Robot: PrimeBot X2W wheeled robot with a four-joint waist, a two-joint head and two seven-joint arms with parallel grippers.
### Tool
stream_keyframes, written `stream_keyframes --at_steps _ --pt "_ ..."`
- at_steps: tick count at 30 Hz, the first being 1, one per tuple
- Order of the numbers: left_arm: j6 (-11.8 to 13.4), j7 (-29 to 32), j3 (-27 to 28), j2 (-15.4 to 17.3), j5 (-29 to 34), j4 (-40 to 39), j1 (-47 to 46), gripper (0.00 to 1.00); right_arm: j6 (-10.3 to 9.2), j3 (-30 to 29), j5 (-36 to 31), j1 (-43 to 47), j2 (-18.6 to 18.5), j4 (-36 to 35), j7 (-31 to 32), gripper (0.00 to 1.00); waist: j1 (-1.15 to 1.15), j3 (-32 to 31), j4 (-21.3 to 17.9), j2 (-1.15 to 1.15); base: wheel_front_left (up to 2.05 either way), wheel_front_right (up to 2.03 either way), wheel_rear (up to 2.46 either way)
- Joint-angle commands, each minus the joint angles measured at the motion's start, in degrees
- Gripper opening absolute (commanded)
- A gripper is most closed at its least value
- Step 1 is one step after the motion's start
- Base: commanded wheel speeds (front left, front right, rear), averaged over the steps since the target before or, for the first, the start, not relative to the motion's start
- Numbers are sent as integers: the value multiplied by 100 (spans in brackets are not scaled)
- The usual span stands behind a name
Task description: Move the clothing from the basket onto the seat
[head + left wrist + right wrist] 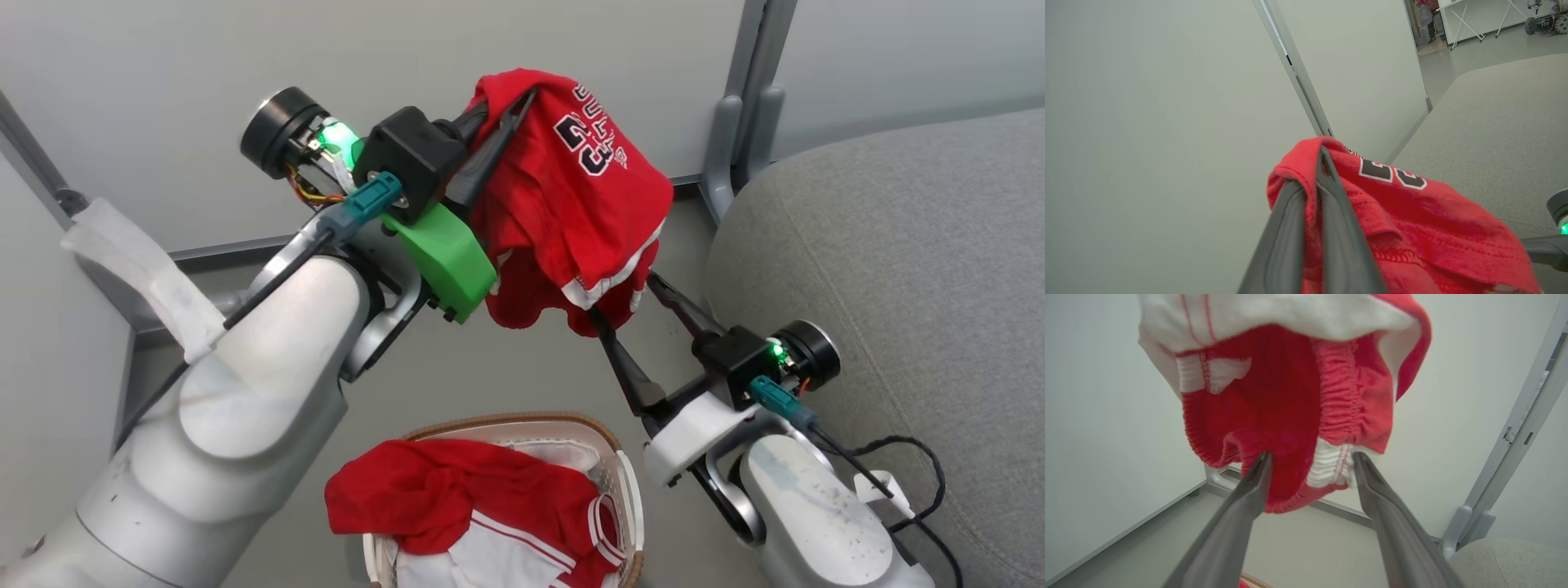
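**Red "23" garment held aloft by left gripper; right gripper open beneath it**

1. Left gripper [522,102]: raised in front of the pale wall panel [163,98]. Its two dark fingers are pressed together with a fold of the red garment [571,204] pinched between them. In the left wrist view the gripper [1312,175] has red cloth squeezed up between the fingers and spilling over their tips.

2. Right gripper [622,298]: lower, and to the right of the left gripper, pointing up at the hanging hem. The fingers stand well apart and hold nothing. In the right wrist view the gripper [1312,457] has both tips level with the gathered lower edge of the cloth; firm contact cannot be confirmed.

3. Red garment, lifted: hangs bunched from the left gripper, clear of the floor [490,376] and above the basket. It has a dark "23" print edged in white on the upper side, white striped trim along the hem, and an elastic gathered band seen from below [1290,408].

4. Second red garment [441,490]: crumpled in the basket [506,425], spilling over its left rim, white panel with red stripes uppermost. The white liner [555,453] shows behind it.

5. Seat [898,245]: grey upholstered cushion at the right, bare, beside the right gripper; the lifted garment is not over it.
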Motion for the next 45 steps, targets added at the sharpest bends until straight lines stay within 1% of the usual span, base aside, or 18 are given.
stream_keyframes --at_steps 1,9,14,15,16,18,22,26,27,29,30,31,36,45 --pt "22 3 -13 -21 -44 -91 49 0 -6 -64 -72 -118 -30 74 -14 100 0 -16 70 0 0 0 0" --pt "23 68 -185 20 -3 -473 161 0 -6 -423 -173 -396 -26 372 -14 100 0 -50 211 0 0 0 0" --pt "38 79 -249 81 -19 -507 265 0 -6 -443 -204 -560 -26 466 -14 100 0 -68 227 0 0 0 0" --pt "48 64 -255 97 -25 -497 294 0 -6 -431 -198 -581 -27 494 -14 85 0 -70 224 0 0 0 0" --pt "57 57 -257 109 -35 -487 322 0 -6 -418 -182 -597 -26 536 -14 45 0 -71 221 0 0 0 0" --pt "68 43 -258 141 -75 -457 386 0 -6 -392 -142 -644 -26 596 -14 0 0 -73 212 0 0 0 0" --pt "133 2 -186 228 -211 -367 581 0 -6 -327 -90 -649 -26 637 -14 0 0 -71 173 0 0 0 0" --pt "228 -100 -60 308 -367 -210 791 0 -6 -327 -34 -630 -26 536 -14 0 0 -57 124 0 0 0 0" --pt "245 -152 -23 313 -416 -172 854 14 -6 -330 -25 -623 -26 511 -14 0 0 -53 114 0 0 0 0" --pt "299 -314 52 354 -429 -91 956 57 -6 -337 -27 -612 -27 475 -14 0 0 -42 94 0 0 0 0" --pt "346 -427 96 386 -421 -22 1014 93 -6 -347 -30 -614 -27 454 -14 0 0 -36 85 0 0 0 0" --pt "378 -498 124 382 -467 42 1088 100 -6 -363 -38 -621 -27 429 -14 0 0 -33 78 0 0 0 0" --pt "500 -941 211 352 -572 386 1450 100 -6 -465 -99 -656 -26 330 -14 0 0 -1 38 0 0 0 0" --pt "564 -1429 225 289 -759 852 2224 100 -6 -801 -417 -529 -27 306 -14 0 0 116 -97 0 0 0 0"
